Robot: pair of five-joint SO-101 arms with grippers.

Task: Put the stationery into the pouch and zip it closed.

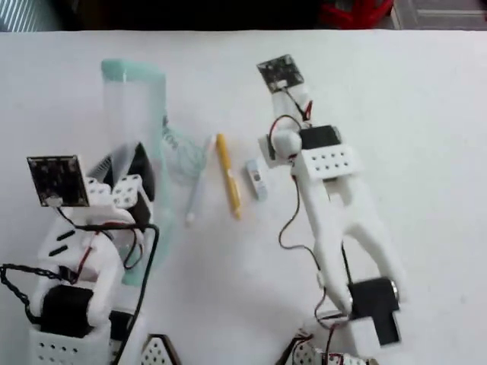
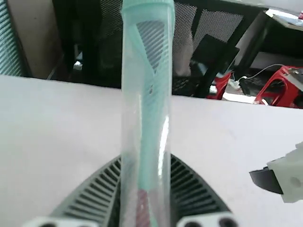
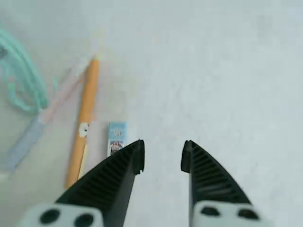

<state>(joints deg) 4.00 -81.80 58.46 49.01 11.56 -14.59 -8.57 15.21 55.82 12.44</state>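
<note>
The eraser [image 1: 256, 180] sits at 3 o'clock from the yellow pen [image 1: 227, 175], its label too small to read. The right gripper [image 3: 162, 151] hovers near it, fingers apart; the left gripper [image 2: 146, 163] clamps the upright pouch [image 2: 147, 71].

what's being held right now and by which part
The left gripper is shut on the pouch, pinching its flat sides near one edge. The right gripper is open, holding nothing.

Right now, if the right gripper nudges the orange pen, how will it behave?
The orange pen looks slim, rigid and round, so it probably stays stiff but may roll if nudged sideways. It lies flat on the table close beside the pale pen, so the open right gripper might bump that too.
</note>
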